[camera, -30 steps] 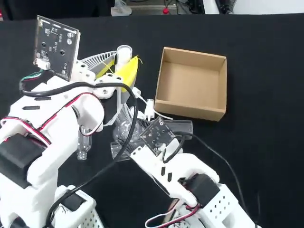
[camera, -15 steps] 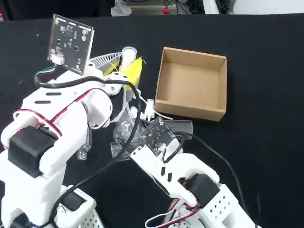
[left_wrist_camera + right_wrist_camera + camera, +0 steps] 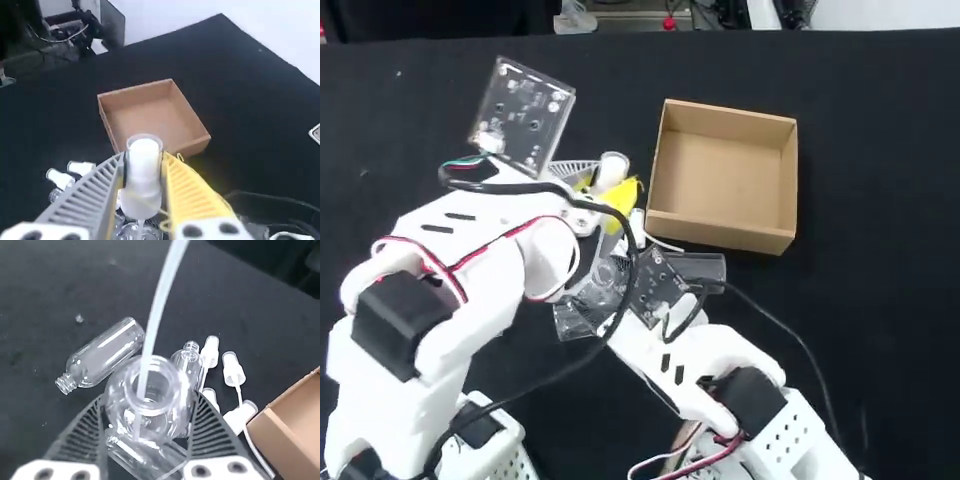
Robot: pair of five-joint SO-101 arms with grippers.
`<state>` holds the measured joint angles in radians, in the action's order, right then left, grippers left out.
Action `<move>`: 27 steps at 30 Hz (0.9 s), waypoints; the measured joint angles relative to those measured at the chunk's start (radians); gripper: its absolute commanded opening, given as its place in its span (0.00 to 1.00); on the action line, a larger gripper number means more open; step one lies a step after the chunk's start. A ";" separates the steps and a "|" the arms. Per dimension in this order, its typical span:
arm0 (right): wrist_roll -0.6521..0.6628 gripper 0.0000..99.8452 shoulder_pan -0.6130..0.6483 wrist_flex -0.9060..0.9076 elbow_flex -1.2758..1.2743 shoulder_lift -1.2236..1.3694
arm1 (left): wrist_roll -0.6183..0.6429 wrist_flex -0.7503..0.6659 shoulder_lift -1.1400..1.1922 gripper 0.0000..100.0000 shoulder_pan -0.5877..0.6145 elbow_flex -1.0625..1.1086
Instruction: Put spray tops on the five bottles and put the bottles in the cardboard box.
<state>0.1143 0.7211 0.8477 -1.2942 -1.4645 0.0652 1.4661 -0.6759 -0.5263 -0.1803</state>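
Note:
My left gripper [image 3: 143, 175] is shut on a white spray top [image 3: 143, 159], held between a grey and a yellow finger. From above, that spray top [image 3: 613, 168] sits in the left gripper [image 3: 610, 188] just left of the cardboard box [image 3: 720, 228]. My right gripper [image 3: 150, 422] is shut on a clear bottle [image 3: 150, 395] that stands upright with its mouth open. The spray top's thin white tube [image 3: 156, 315] comes down into that mouth. The box [image 3: 150, 117] is open and holds nothing.
A clear bottle [image 3: 100, 360] lies on the black table beside the held one, and another bottle [image 3: 185, 357] is behind it. Loose spray tops [image 3: 232, 371] lie near the box corner [image 3: 285, 420]. One more clear bottle [image 3: 698, 266] lies below the box.
The left arm has come down a little with the spray top, above the right gripper's bottle. The right arm has kept still.

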 measured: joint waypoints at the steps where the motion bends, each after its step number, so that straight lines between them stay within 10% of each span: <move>1: -0.017 0.02 0.000 0.000 0.000 0.000 | 0.000 0.000 0.000 0.04 0.003 0.017; 13: -0.078 0.02 0.000 -0.023 0.023 0.000 | 0.003 -0.017 -0.081 0.04 0.005 0.106; 27: -0.078 0.02 -0.003 -0.052 0.023 0.000 | 0.054 -0.399 -0.486 0.06 0.005 0.715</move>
<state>0.0361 0.7181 0.7956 -1.2712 -1.4645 0.1189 1.0671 -1.1623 -0.5217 0.5347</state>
